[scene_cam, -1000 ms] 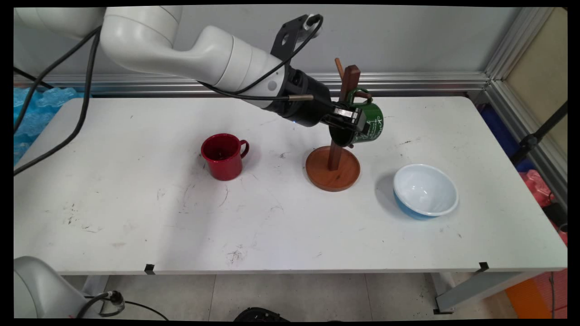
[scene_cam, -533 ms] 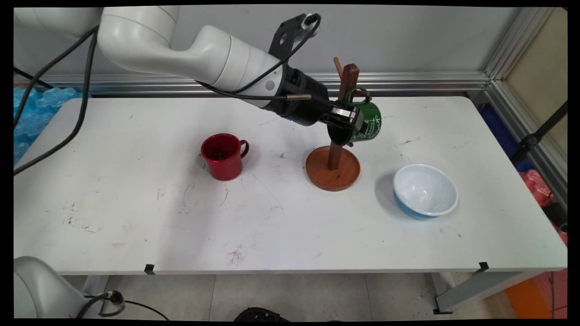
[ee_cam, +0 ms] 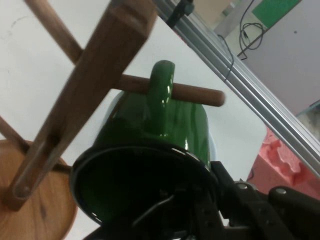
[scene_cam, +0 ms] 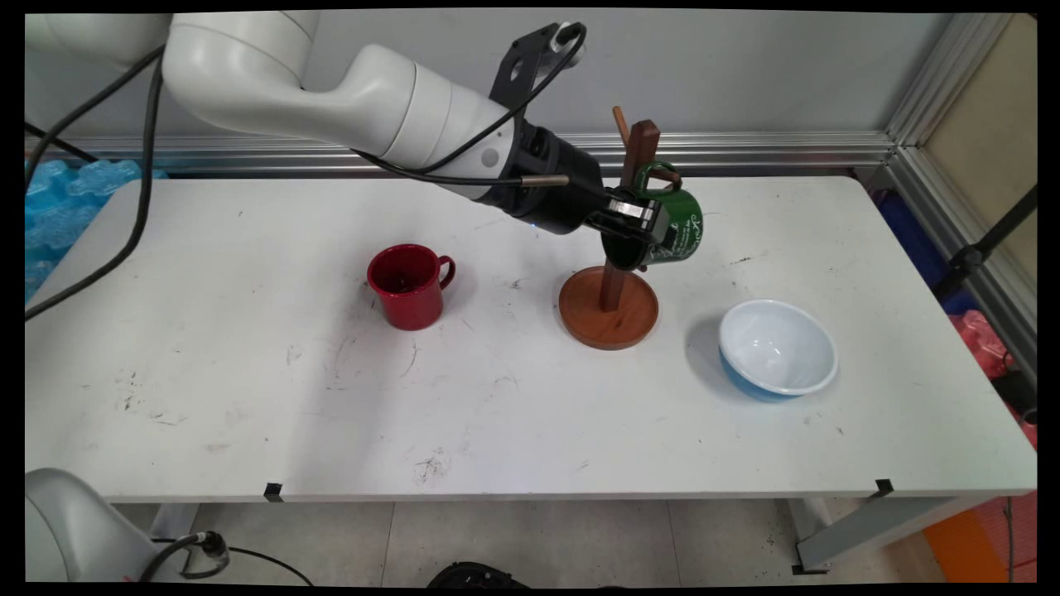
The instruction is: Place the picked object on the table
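We pinch the green mug (scene_cam: 675, 232) by its rim in our gripper (scene_cam: 642, 228), its handle hooked over a peg of the wooden stand (scene_cam: 611, 302), having nudged it slightly rightward.

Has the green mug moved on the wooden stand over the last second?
Barely. The green mug, gripped at its rim by the claw, stays by the stand's post with its handle over the peg; it nudged slightly left, then back right.

Wooden mug stand (scene_cam: 610, 285) with its pegs tight beside the claw (scene_cam: 644, 234); open tabletop (scene_cam: 248, 389) elsewhere.
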### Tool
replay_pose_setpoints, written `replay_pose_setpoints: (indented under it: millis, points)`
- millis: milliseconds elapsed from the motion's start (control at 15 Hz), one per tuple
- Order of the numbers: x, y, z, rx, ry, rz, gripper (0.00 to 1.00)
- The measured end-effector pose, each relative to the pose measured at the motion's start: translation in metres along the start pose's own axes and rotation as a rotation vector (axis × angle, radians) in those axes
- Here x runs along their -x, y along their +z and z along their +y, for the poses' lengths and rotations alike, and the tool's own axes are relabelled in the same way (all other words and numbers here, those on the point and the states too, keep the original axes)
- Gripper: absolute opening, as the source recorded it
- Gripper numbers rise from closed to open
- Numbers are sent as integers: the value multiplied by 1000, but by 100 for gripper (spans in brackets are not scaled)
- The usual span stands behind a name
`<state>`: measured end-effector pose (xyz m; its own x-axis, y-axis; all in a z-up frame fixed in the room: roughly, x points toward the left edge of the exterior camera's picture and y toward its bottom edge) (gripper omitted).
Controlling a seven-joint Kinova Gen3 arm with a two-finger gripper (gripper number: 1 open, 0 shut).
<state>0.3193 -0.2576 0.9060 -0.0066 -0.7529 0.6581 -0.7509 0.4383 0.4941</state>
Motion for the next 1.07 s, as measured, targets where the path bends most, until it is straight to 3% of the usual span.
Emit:
replay_pose_setpoints:
  millis: [1067]
  points:
    - [3, -6, 29, 60, 6, -5, 0]
